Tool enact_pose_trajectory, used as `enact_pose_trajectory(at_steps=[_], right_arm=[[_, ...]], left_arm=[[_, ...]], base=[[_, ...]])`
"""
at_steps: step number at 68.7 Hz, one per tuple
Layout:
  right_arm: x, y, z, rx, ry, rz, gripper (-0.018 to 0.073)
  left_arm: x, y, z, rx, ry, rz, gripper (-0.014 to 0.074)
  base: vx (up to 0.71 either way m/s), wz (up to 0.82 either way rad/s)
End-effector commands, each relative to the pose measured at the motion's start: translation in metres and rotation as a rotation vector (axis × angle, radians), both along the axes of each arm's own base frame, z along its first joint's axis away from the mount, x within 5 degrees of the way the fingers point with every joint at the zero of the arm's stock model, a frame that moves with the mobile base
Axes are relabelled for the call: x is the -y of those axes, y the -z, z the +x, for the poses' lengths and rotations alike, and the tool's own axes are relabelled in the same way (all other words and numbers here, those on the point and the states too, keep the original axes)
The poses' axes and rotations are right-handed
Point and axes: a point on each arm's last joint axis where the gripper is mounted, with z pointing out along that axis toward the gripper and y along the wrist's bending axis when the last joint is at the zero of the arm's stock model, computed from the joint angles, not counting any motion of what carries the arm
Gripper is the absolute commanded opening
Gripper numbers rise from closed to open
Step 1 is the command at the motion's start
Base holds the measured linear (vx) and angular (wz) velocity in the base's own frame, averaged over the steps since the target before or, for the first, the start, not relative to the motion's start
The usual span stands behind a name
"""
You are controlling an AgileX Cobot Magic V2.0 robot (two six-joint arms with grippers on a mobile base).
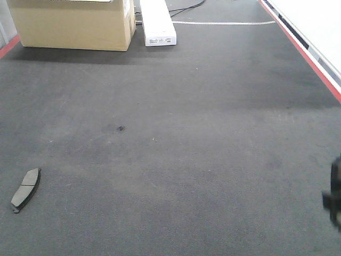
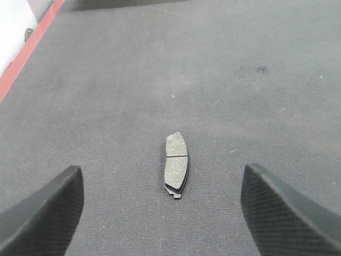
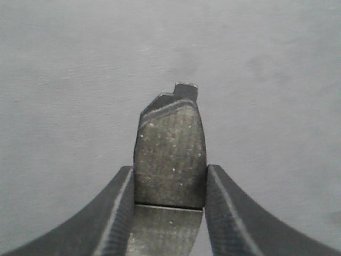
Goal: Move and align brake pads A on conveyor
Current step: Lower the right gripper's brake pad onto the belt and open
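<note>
One brake pad [image 1: 25, 189] lies flat on the charcoal conveyor belt [image 1: 176, 133] at the near left. In the left wrist view the same pad [image 2: 176, 164] lies friction face up ahead of my left gripper [image 2: 162, 213], which is open and empty above the belt. My right gripper [image 3: 169, 184] is shut on a second brake pad [image 3: 170, 154], gripped across its width and held above the belt. In the front view only a dark blurred part of the right gripper [image 1: 334, 197] shows at the right edge. No other pads are in view.
A cardboard box [image 1: 72, 24] and a white box [image 1: 157, 22] stand at the far end of the belt. A red strip [image 1: 303, 48] runs along the belt's right edge, and another red strip [image 2: 26, 53] along its left edge.
</note>
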Motion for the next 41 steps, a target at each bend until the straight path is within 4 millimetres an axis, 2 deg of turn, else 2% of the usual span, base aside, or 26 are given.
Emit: enact_pose_trajectory(at_steps=[1, 8, 20, 41], right_arm=[[0.001, -0.016, 0.033, 0.007, 0.005, -0.075, -0.0004], [-0.004, -0.009, 0.067, -0.068, 0.002, -0.095, -0.0004], [-0.012, 0.005, 0.114, -0.163, -0.026, -0.126, -0.0004], [-0.024, 0.034, 0.170, -0.333, -0.126, -0.176, -0.0004]], left_arm=[[0.001, -0.013, 0.003, 0.080, 0.007, -0.007, 0.0587], [0.001, -0.013, 0.003, 0.080, 0.007, -0.007, 0.0587], [0.001, -0.013, 0.003, 0.080, 0.007, -0.007, 0.0587], [0.001, -0.013, 0.003, 0.080, 0.007, -0.007, 0.0587]], base=[[0.00, 0.00], [0.00, 0.00], [0.00, 0.00], [0.00, 0.00]])
